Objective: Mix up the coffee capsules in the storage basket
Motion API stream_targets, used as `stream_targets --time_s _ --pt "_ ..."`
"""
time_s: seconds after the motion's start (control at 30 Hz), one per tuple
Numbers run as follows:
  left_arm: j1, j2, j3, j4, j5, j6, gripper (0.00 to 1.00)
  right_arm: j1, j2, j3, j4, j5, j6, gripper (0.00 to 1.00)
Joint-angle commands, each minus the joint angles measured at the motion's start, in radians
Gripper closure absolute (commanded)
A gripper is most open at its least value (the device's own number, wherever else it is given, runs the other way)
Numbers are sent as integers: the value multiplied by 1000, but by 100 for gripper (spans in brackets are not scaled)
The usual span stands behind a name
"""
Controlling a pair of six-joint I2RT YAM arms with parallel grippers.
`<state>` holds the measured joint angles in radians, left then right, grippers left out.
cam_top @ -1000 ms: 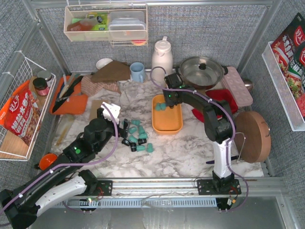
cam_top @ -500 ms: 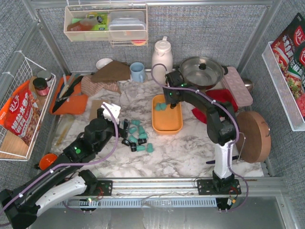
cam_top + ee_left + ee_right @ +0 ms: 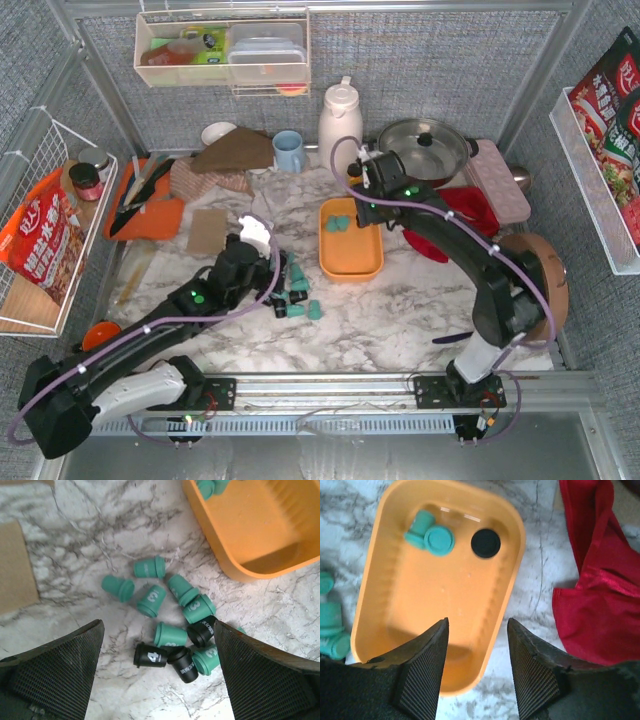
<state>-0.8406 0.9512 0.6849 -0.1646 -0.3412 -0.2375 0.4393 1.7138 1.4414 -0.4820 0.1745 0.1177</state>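
Hovering over the basket [image 3: 450, 600], the right gripper [image 3: 477, 623] is half open and empty; bare floor lies under it, three capsules [image 3: 439, 540] ahead by the far rim. The left gripper [image 3: 157, 626], wide open and empty, hangs over the loose capsules [image 3: 152, 600], the basket's corner ahead to its right.

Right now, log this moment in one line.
left tool: open, over loose coffee capsules | right tool: open, above storage basket | inside: three capsules
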Motion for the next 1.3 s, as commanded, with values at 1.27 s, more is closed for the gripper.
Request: stream_targets --time_s 1.27 --pt "-33 618 274 -676 -152 -1796 14 88 -797 -538 -25 -129 44 48"
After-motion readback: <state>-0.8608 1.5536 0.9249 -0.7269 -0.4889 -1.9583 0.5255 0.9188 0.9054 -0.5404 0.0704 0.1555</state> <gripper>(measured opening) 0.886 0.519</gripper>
